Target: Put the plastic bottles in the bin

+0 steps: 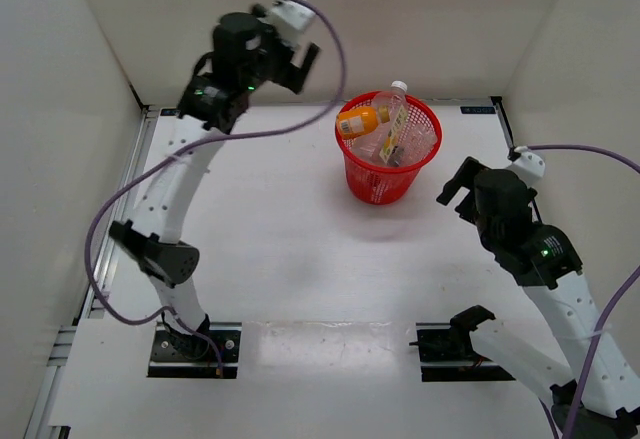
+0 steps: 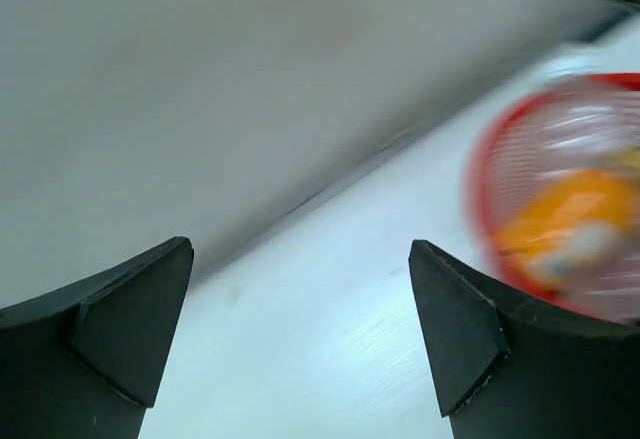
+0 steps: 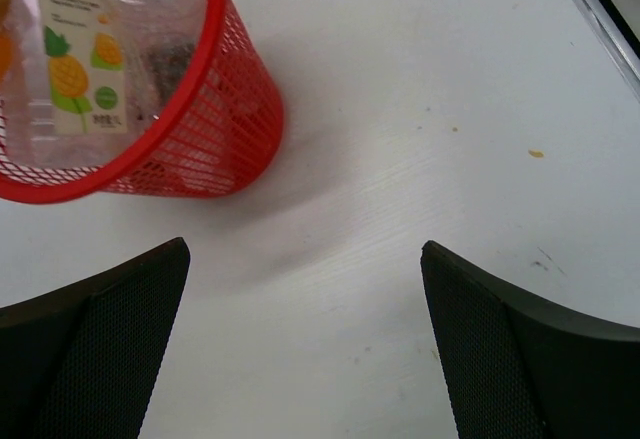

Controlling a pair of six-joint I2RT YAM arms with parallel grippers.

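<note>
- the bin (image 1: 385, 187) is standing upright at the far middle of the table (image 1: 280, 259), holding the plastic bottles.
- an orange one (image 1: 360, 119) is lying against its left rim, and a clear one with a pineapple label (image 1: 392, 131) is leaning with its white cap (image 1: 399, 86) poking above the far rim.
- how many are lying underneath, i cannot tell; none is showing on the table.
- the left gripper (image 2: 300, 247) is hanging high at the far left, jaws spread wide and carrying nothing.
- the right gripper (image 3: 302, 247) is hovering just right of the bin, jaws likewise wide and empty.
- judging from this, the job is looking finished, so the step in hand is getting both arms clear: lifting up and away rather than sweeping sideways, since a light mesh bin is likely tipping at a nudge.
</note>
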